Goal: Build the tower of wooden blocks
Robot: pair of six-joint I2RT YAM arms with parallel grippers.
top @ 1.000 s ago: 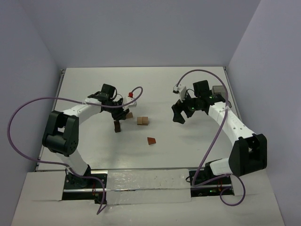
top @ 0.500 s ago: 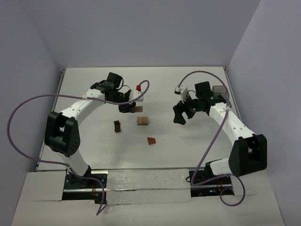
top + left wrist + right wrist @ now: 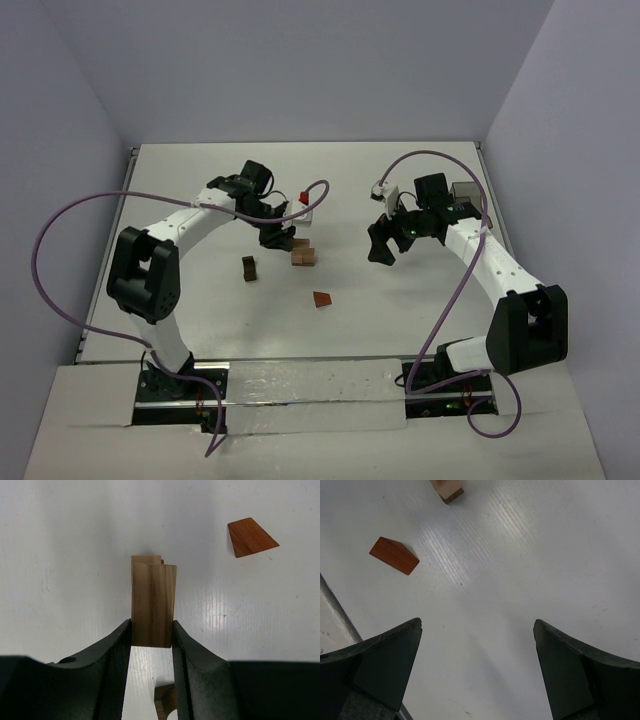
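**While the left claw (image 3: 152, 625) pinches a tan block, the right claw (image 3: 477, 625) stands wide open**

Between the left claw's two dark fingers (image 3: 112, 670) sits a light tan rectangular wooden block (image 3: 153, 605). It is clamped near its close end, and its long side runs away from the wrist camera. Past its far end, the edge of a second light tan wooden block (image 3: 146, 558) peeps out from beneath; whether the two touch cannot be told. Seen from above, this claw hangs over the middle of the white tabletop (image 3: 190, 190). A dark brown wooden block (image 3: 249, 267) stands near it on the left. A reddish-brown wedge-shaped wooden piece (image 3: 322, 299) lies apart, nearer the arm bases. The right claw grips nothing and hovers over bare tabletop, well to the right of the blocks.
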